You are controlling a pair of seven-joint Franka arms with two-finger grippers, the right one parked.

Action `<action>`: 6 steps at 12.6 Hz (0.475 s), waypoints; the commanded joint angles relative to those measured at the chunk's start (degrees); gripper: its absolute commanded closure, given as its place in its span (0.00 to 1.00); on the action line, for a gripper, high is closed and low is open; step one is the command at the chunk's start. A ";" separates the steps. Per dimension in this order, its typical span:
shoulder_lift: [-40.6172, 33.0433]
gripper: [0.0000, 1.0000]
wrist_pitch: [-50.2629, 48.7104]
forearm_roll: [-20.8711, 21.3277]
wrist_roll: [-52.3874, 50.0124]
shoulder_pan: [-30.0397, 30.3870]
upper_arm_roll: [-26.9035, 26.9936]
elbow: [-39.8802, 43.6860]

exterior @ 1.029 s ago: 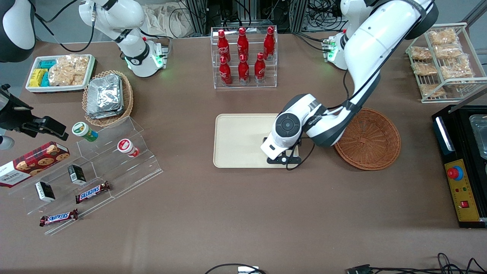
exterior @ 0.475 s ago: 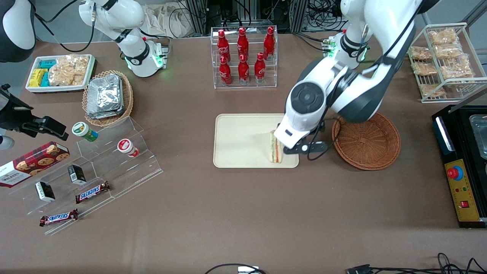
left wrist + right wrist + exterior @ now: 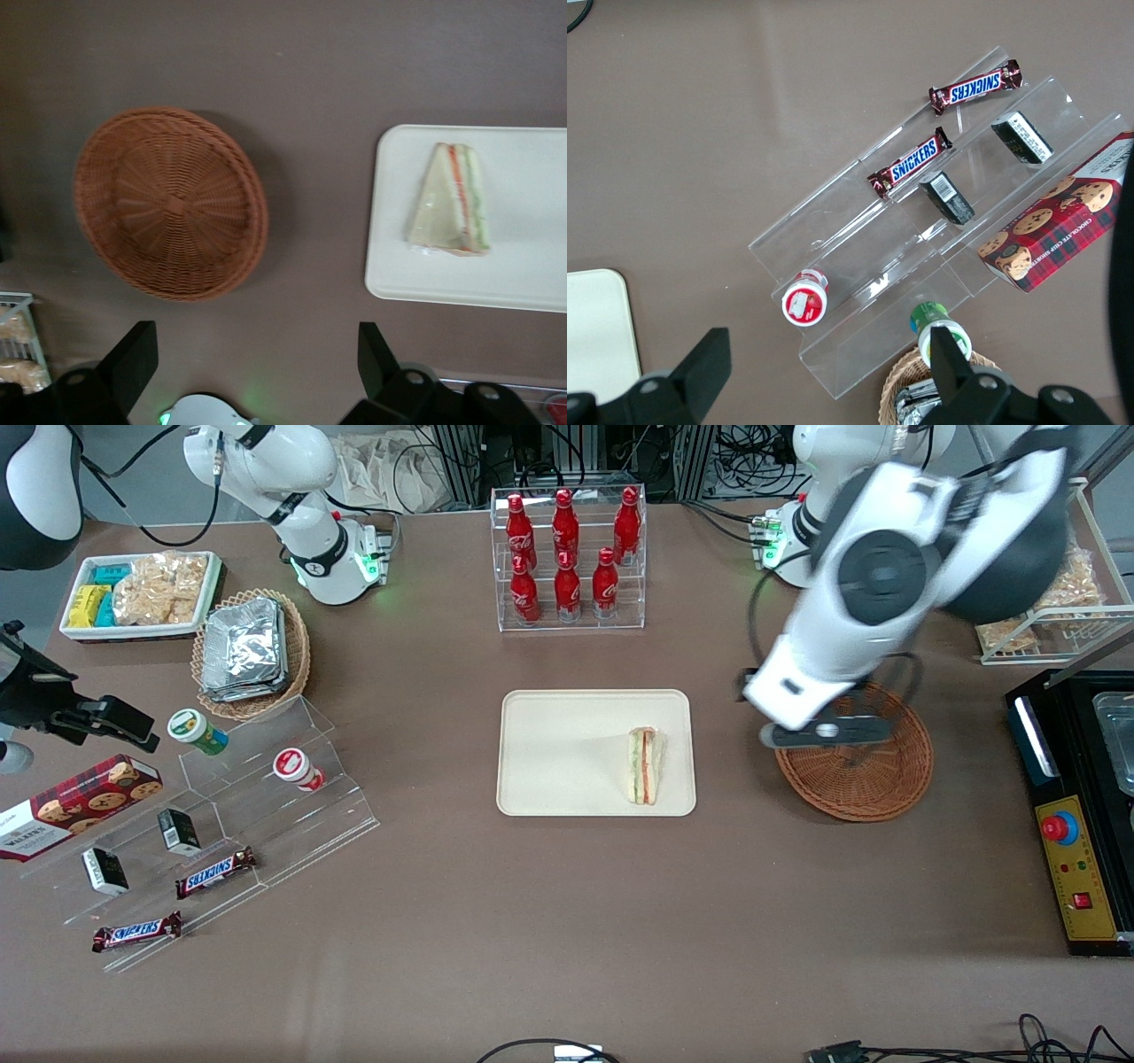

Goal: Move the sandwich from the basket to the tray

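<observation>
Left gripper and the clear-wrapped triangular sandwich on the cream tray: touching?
Apart. In the left wrist view the left gripper, fingers spread open, is over bare table with a clear gap to the sandwich lying on the cream rectangular tray.

The sandwich [image 3: 645,766] has white bread with green and pink-red stripes. The tray [image 3: 567,753] under it is plain cream. The basket [image 3: 873,775] is reddish-brown with a woven pattern. The counter [image 3: 532,921] is dull brown. The gripper [image 3: 257,367] above the counter between basket and tray has black fingers [image 3: 133,363] set wide apart.
</observation>
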 commanded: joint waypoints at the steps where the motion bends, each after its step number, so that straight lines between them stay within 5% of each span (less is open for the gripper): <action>1: -6.69 0.00 0.10 -1.72 4.61 -2.81 8.13 -4.96; 6: -11.89 0.00 1.33 -5.76 13.13 -6.68 21.15 -8.31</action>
